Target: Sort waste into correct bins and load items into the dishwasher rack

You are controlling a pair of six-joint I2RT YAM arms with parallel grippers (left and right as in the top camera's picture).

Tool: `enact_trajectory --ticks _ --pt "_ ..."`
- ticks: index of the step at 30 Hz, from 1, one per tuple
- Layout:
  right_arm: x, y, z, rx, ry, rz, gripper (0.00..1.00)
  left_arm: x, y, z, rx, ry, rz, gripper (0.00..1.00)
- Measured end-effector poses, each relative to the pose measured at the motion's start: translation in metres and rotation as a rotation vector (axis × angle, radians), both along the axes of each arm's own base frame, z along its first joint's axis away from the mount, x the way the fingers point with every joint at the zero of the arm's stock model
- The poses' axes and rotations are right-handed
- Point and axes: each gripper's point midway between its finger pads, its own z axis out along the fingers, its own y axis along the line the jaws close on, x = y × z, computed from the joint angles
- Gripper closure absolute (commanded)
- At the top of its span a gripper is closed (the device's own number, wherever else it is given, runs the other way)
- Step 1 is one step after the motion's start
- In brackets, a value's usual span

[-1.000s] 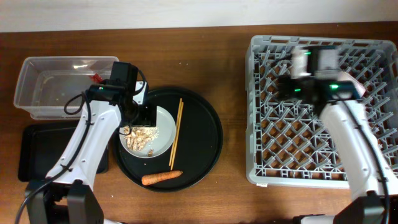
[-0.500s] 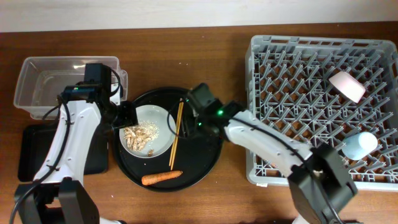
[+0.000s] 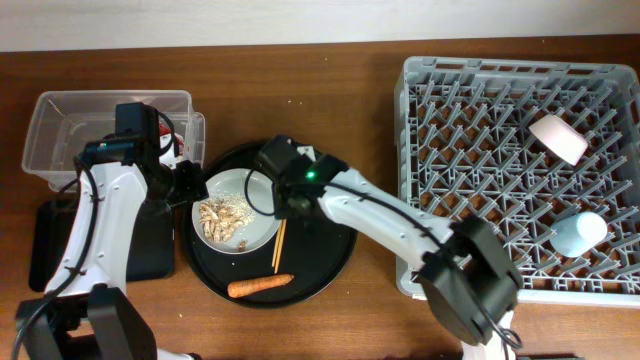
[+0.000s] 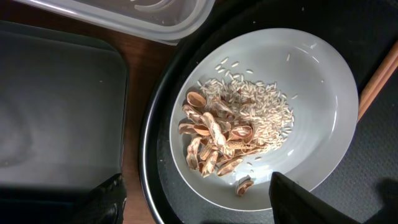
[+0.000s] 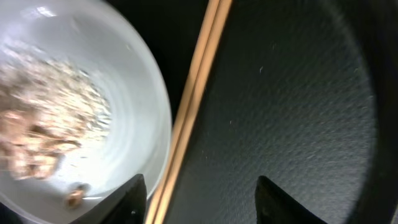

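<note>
Chopsticks: side by side on round black tray, tight against plate | right gripper: half open, right over them | risk: a finger hits the plate and spills food scraps, or only one thin stick comes up

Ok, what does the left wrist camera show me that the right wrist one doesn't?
Only the left wrist view shows a corner of the clear tub, the shallow black tray and the open left gripper. Only the right wrist view shows the open right gripper, with the chopsticks running up from between its fingers. Both show the plate, the food scraps on it, some of the chopsticks, and the round black tray underneath.
</note>
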Motion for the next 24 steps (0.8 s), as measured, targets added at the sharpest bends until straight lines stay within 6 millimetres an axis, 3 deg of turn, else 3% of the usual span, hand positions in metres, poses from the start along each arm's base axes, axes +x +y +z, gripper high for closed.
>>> enact_trajectory --ticks 2,6,9,12,24 --pt "-0.018 0.006 -0.02 -0.043 0.049 0.017 0.43 0.0 0.0 0.0 0.0 0.0 0.0 0.27" --pt "-0.04 0.004 -0.028 -0.098 0.097 0.029 0.42 0.0 0.0 0.0 0.0 0.0 0.0 0.27" --pt "-0.043 0.0 -0.033 -0.118 0.114 0.021 0.42 0.0 0.0 0.0 0.0 0.0 0.0 0.27" --pt "-0.048 -0.002 -0.053 -0.155 0.145 0.027 0.41 0.0 0.0 0.0 0.0 0.0 0.0 0.27" --pt "-0.058 0.012 -0.047 -0.116 0.178 0.038 0.36 0.0 0.0 0.0 0.0 0.0 0.0 0.27"
